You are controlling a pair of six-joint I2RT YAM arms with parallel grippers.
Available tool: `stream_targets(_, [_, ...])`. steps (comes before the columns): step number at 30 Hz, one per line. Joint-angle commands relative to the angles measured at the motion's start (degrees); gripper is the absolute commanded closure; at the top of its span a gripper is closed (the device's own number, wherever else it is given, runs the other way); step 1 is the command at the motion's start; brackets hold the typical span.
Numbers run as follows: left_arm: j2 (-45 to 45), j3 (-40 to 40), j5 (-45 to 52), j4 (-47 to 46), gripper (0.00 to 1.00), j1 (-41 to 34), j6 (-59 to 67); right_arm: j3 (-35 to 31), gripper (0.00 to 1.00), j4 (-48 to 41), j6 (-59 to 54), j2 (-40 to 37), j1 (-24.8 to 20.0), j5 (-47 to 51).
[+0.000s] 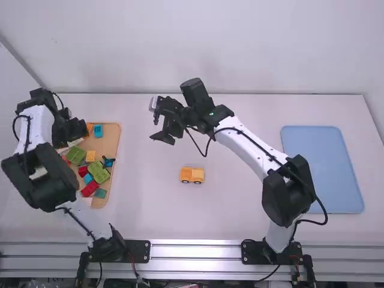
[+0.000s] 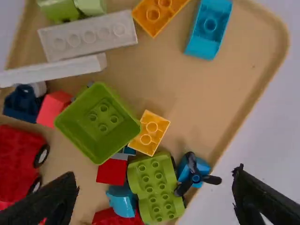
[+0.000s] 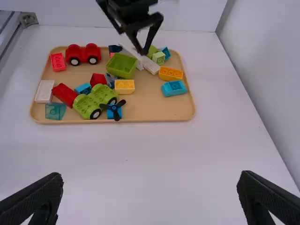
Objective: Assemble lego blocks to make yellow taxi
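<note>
My yellow taxi build stands upright on its dark wheels out on the counter, near the middle, between the tray and the blue mat. My right gripper hangs above the counter with its fingers spread and nothing between them. From that gripper, the taxi lies closer to the arm bases and a little to the right; the two are apart.

My left gripper is over the tray, also parted and holding nothing, so the taxi is well apart from it, off to its right. In the left wrist view I look down on the tray's contents. The small yellow brick lies just beside the green box piece, on the side toward the tray's open middle. The longer orange brick sits between a white brick and a blue brick, with some bare tray separating it from the yellow one. Near the yellow brick are a red block, the green wheeled base and the blue propeller piece.

In the right wrist view the tray lies beyond my right gripper's fingers, and the red wheeled piece rests on it too.
</note>
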Motion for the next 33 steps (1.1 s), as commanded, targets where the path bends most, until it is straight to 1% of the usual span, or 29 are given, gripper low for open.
stream_targets(1, [1.2, -2.7, 0.8, 0.5, 0.27, -0.3, 3.6, 1.7, 0.01, 0.0, 0.3, 0.2, -0.3, -0.1])
stream_targets(2, [1.4, -3.7, 1.2, 1.2, 0.27, -0.3, 5.1, 1.7, 0.01, 0.0, 0.3, 0.2, -0.3, -0.1])
stream_targets(3, [1.6, -6.4, 2.8, 3.6, 0.32, -0.4, 9.7, 1.7, 0.01, 0.0, 0.3, 0.2, -0.1, -0.1])
stream_targets(5, [1.6, -9.0, 4.1, 6.1, 0.34, -0.3, 12.3, 1.7, 0.01, 0.0, 0.3, 0.2, -0.3, -0.1])
stream_targets(6, [1.6, -10.9, 4.9, 8.2, 0.41, -0.3, 13.2, 1.7, 0.01, 0.0, 0.2, 0.2, -0.3, -0.1])
stream_targets(7, [1.6, -12.2, 4.9, 9.5, 0.45, -0.3, 13.7, 1.7, 0.01, 0.0, 0.1, 0.2, -0.3, -0.1])
stream_targets(12, [1.6, -17.1, 2.5, 14.8, 0.52, -0.3, 13.7, 1.7, 0.01, -0.1, 0.1, 0.2, -0.1, 0.0])
stream_targets(14, [1.6, -18.0, 0.3, 16.0, 0.51, -0.3, 12.3, 1.7, 0.01, -0.2, 0.1, 0.2, -0.4, -0.1])
stream_targets(15, [1.6, -18.8, -2.3, 17.4, 0.49, -0.3, 10.7, 1.7, 0.01, -0.2, 0.1, 0.2, -0.5, -0.1])
stream_targets(17, [1.6, -19.5, -4.4, 18.8, 0.47, -0.3, 9.3, 1.7, 0.01, -0.2, 0.1, 0.2, -0.6, -0.1])
stream_targets(20, [1.6, -19.9, -3.3, 19.4, 0.45, -0.3, 10.6, 1.7, 0.01, -0.2, 0.2, 0.2, -0.6, -0.1])
stream_targets(24, [1.6, -21.0, 0.5, 21.1, 0.48, -0.3, 14.2, 1.7, 0.01, -0.4, 0.2, 0.2, -0.6, 0.3])
stream_targets(27, [1.6, -21.9, 0.2, 21.5, 0.51, -0.3, 13.9, 1.7, 0.01, -0.4, 0.1, 0.2, -0.5, 2.6])
stream_targets(33, [1.6, -23.9, 0.2, 24.9, 0.50, -0.3, 14.5, 1.7, 0.01, -0.6, 0.3, 0.2, -0.6, 2.6])
